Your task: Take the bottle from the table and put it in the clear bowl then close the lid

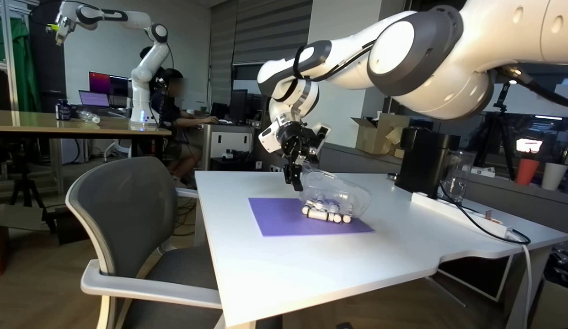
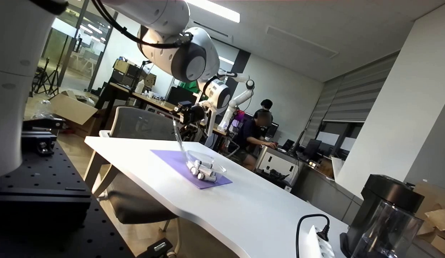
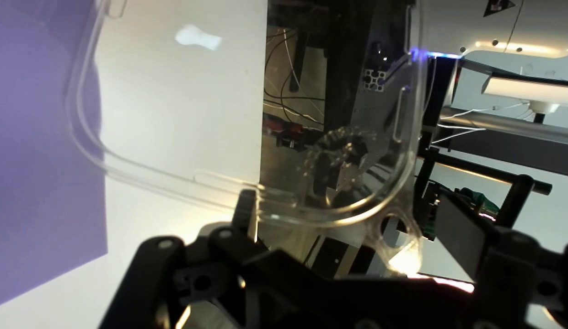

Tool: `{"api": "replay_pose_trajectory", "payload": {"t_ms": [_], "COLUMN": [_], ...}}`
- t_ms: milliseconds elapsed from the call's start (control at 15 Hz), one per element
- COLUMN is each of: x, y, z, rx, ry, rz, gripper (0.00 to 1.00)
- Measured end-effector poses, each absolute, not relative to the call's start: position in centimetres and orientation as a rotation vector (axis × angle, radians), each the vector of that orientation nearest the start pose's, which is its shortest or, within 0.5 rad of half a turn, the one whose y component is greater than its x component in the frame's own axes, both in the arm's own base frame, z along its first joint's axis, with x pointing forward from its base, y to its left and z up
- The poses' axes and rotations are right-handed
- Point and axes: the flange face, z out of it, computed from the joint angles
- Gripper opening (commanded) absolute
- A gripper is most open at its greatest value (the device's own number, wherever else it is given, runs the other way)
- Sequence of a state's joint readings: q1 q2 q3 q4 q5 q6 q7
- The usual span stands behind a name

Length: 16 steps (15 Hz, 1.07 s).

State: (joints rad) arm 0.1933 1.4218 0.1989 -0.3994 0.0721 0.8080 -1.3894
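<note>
Wrist view: one gripper [image 3: 350,212], two fingers [image 3: 462,237] wide apart near one raised clear lid [image 3: 247,114]; both exterior views: white bottles [image 1: 317,214], too overlapped to count, in one clear bowl [image 2: 218,167] on one purple mat [image 1: 275,219].

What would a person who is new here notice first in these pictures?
Probably the big white arm in the foreground, reaching over the white table, its black gripper open at the raised clear lid. Next, the purple mat, whose colour stands out; on it sits the clear bowl with small white bottles inside.
</note>
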Motion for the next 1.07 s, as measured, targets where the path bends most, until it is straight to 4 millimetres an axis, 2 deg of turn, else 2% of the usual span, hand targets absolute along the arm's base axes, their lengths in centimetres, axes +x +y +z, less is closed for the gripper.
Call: {"api": "replay_pose_trajectory", "payload": {"t_ms": [600, 1067], "x": [67.1, 70.0], "y": [17.2, 13.9], "z": [19.7, 21.5], "rx": [-1.487, -1.639], "ry": [-1.869, -1.970], "rz": [0.789, 0.722], "gripper": [1.00, 1.00]}}
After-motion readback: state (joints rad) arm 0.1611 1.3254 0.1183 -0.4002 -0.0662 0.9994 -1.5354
